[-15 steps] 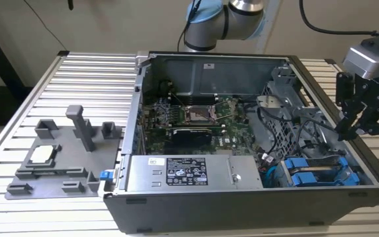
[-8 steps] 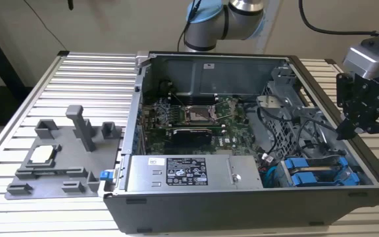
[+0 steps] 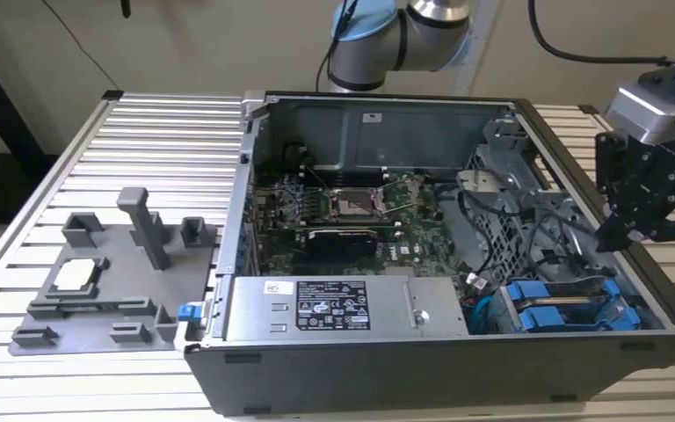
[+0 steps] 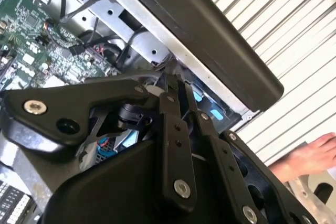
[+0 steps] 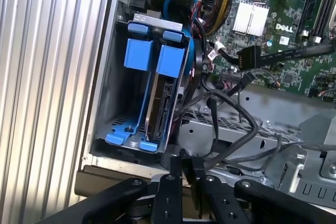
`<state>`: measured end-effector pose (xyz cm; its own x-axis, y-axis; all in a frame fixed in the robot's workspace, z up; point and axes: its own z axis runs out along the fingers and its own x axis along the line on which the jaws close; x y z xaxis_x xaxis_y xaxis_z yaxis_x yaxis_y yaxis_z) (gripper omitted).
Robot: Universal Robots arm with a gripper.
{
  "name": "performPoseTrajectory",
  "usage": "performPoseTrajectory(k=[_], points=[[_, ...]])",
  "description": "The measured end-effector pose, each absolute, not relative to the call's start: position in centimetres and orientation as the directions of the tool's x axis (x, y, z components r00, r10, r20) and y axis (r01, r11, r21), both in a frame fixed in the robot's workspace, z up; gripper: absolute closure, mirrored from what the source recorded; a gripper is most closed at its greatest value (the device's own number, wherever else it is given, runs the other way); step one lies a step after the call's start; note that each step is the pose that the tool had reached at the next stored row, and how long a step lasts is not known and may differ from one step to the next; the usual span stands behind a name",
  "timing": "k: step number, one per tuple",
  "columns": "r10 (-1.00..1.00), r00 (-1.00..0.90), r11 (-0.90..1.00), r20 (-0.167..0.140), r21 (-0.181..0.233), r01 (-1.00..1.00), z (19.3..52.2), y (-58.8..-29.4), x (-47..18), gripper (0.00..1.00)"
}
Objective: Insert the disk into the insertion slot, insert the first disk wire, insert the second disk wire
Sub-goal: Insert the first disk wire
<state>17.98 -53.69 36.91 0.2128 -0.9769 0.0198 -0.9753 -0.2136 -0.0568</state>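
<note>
The ribbed metal tabletop [image 3: 156, 141] carries an open computer case [image 3: 431, 374]. Just beside the case, on the exterior view's left, lies a grey fixture plate [image 3: 97, 303] with upright posts.

place: robotics lab | cues: slatted aluminium bench [image 3: 138, 132]; robot arm base [image 3: 367, 53]; opened computer tower [image 3: 431, 378]

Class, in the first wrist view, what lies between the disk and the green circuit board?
Black wires lie between the disk and the circuit board, in the first wrist view.
</note>
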Motion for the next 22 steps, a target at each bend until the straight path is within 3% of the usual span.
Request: performPoseTrajectory(k=[22], points=[[-0.985,0.170,-0.171,0.019,-0.067,-0.983,36.3,-55.0,16.1,0.81]])
